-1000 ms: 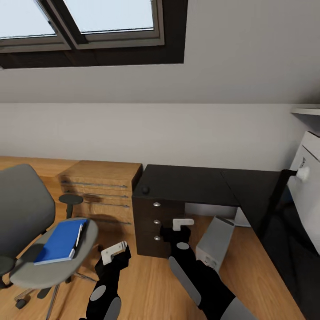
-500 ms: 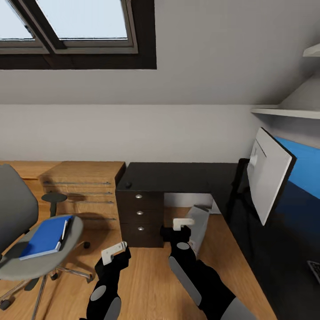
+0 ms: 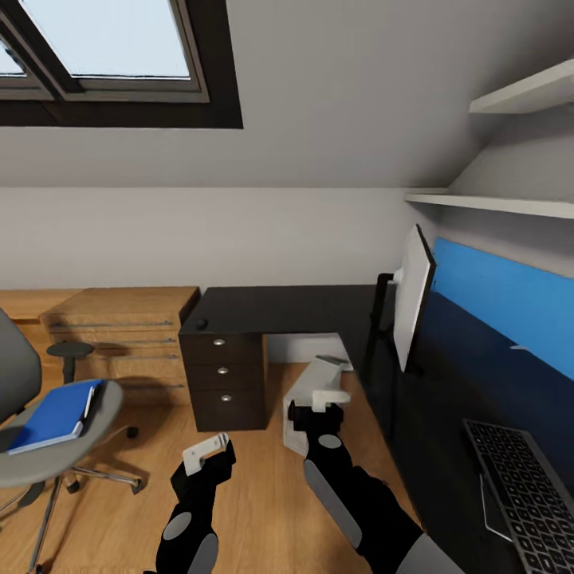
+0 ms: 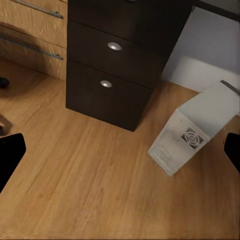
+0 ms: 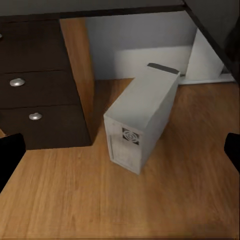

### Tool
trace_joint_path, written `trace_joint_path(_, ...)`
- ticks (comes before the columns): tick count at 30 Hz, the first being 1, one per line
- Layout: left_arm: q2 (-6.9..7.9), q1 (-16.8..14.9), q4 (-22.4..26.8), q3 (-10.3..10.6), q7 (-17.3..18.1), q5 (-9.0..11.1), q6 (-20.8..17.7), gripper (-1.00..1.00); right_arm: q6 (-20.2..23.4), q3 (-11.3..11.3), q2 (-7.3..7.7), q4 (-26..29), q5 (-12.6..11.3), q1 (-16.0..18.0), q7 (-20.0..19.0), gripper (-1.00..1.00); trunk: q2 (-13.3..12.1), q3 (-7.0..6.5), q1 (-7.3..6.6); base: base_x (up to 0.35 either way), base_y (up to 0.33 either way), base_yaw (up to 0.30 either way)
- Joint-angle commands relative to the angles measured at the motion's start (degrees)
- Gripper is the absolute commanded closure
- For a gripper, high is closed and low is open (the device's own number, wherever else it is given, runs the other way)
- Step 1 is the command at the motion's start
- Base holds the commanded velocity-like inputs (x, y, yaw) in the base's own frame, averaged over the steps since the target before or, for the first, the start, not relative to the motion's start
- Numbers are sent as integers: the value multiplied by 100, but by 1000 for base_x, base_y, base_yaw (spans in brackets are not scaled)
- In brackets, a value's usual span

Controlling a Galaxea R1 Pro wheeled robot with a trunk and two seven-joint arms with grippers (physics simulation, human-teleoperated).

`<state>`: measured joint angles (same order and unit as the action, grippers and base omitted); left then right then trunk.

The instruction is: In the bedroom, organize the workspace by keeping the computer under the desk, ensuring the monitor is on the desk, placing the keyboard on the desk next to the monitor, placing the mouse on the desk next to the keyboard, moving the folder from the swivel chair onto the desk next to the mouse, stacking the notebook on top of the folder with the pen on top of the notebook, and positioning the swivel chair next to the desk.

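Bedroom view has swung right — keyboard point(image 3: 520, 486) and monitor point(image 3: 414, 295) now show on desk point(image 3: 295, 307); folder point(image 3: 52, 414) waits on swivel chair point(image 3: 48, 454); both grippers wide, empty.

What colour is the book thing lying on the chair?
Bright blue. The folder on the chair shows best in the head view.
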<state>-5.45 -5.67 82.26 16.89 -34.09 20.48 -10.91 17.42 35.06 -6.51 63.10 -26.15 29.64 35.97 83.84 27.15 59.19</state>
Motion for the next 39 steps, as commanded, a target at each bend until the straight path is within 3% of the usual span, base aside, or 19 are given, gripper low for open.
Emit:
trace_joint_path(1,1,-4,10,7,-36,26,-25,-100,19,9,71,-1,-31,6,40,-100,4,7,-2,-184,-294,0)
trace_joint_path(2,1,-4,4,9,-36,26,-25,-100,-173,10,243,-15,-27,6,28,-100,4,7,-2,-177,-296,0)
trace_joint_path(6,-4,-4,-5,14,-36,26,-25,-100,-400,-23,326,-223,-31,8,25,-100,4,7,-2,-176,-297,0)
trace_joint_path(15,-1,-4,-16,57,-36,33,-25,-100,-450,-93,390,-481,-35,19,24,-100,4,7,-2,-174,-297,0)
trace_joint_path(19,-5,-4,-16,59,-36,34,-25,-100,-454,-234,429,-698,-38,34,13,-100,4,7,-2,-174,-297,0)
trace_joint_path(21,-7,-4,-17,63,-36,35,-25,-100,-457,-353,487,-1136,-43,91,-10,-100,4,7,-2,-174,-297,0)
trace_joint_path(22,-4,-4,-17,79,-36,35,-25,-100,-467,-393,528,-1474,-46,231,-114,-100,4,7,-2,-174,-297,0)
trace_joint_path(27,-2,-4,-17,101,-36,35,-25,-100,-496,-417,566,-2121,-48,542,-587,-100,4,7,-2,-174,-297,0)
trace_joint_path(29,-5,-4,-17,103,-36,35,-25,-100,-705,-435,662,-2581,-56,760,-837,-100,4,7,-2,-171,-297,0)
trace_joint_path(32,-3,-4,-17,104,-34,35,-25,-100,-790,-447,695,-2840,-68,885,-931,-100,4,7,-2,-145,-296,0)
trace_joint_path(33,0,-4,-17,104,-30,35,-25,-100,-841,-462,721,-3239,-86,1081,-1226,-100,4,7,-2,-40,-272,0)
trace_joint_path(39,6,-4,-12,102,21,48,-25,-100,-916,-821,774,-3872,-92,1376,-1753,-100,4,7,-2,-12,-163,0)
